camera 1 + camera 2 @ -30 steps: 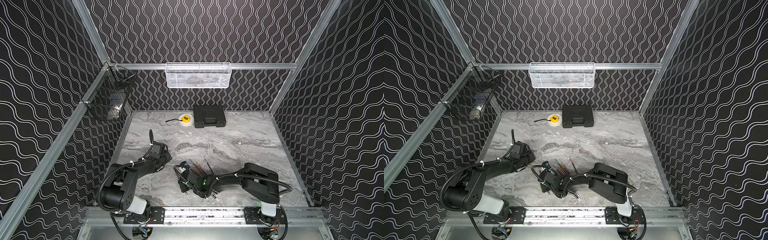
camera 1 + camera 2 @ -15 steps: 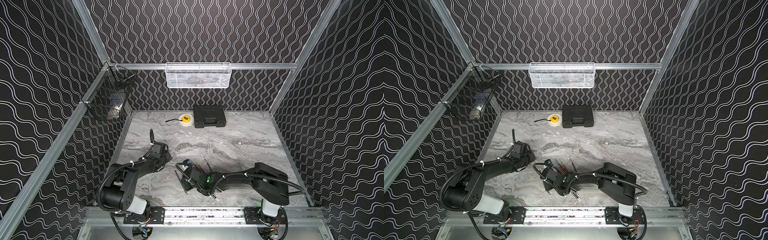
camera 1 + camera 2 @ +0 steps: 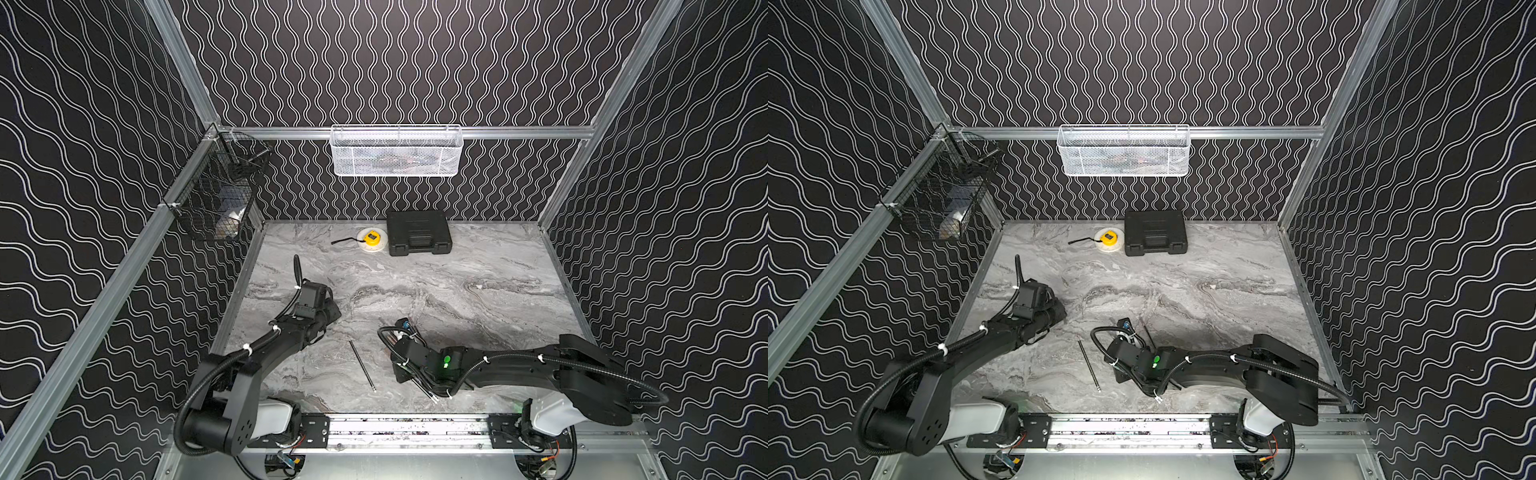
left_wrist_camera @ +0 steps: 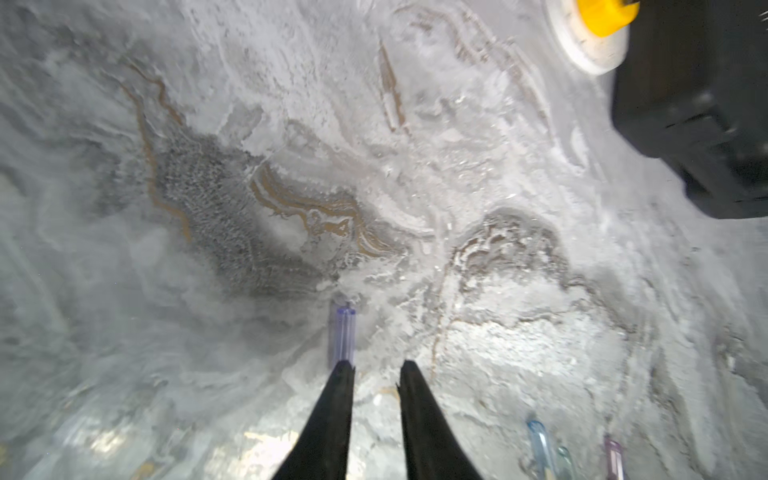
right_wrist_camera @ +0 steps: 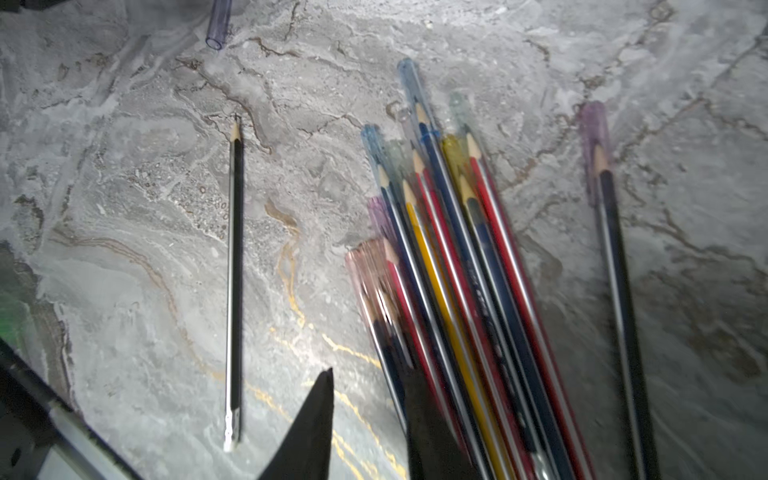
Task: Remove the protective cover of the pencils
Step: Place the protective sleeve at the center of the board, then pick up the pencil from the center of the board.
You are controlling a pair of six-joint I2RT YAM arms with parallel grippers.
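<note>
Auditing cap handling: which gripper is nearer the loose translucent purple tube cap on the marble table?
Left. The cap lies just past the left gripper; the right gripper is at the pencil bundle, farther off.

Pencils (image 5: 457, 291) blurred and cut off at the edge, mostly hidden under right arm (image 3: 511, 365) in both top views; case (image 4: 706, 104), tape (image 4: 590, 41) cropped.

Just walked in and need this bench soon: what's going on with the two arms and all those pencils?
A two-armed robot is pulling covers off pencils. One bare pencil lies alone on the table, and a loose cover lies just past the left gripper, whose jaws are open and empty. The right gripper, jaws also open, hovers at the bunch of pencils, most with tinted covers on their tips.
</note>
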